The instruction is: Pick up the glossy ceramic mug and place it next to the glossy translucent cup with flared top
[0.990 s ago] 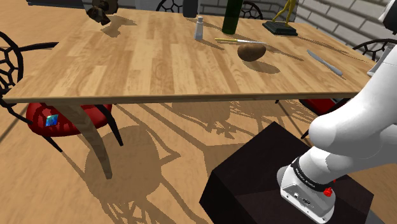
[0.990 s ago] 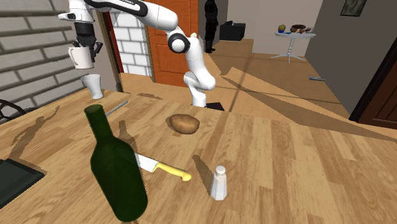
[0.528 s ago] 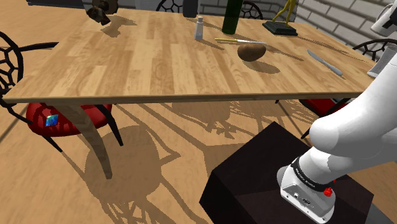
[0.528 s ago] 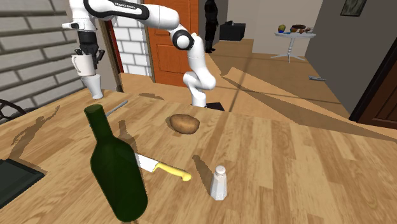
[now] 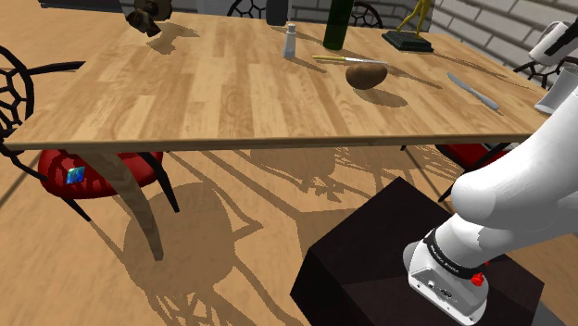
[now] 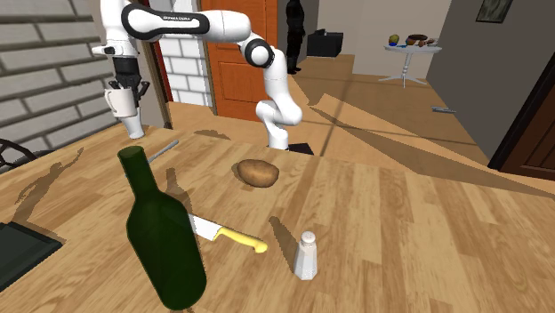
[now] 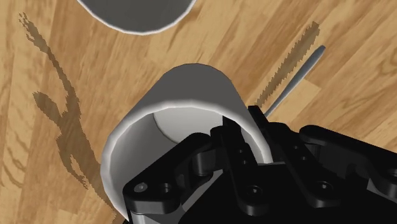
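Glossy white ceramic mug held aloft beside the pale grey flared-top cup.
The light wooden plank counter carries that cup near its brick-wall edge. The all-black two-finger gripper is clamped on the mug's wall at the rim, holding it higher than the cup and just beside it. A slim grey butter knife lies near the cup.
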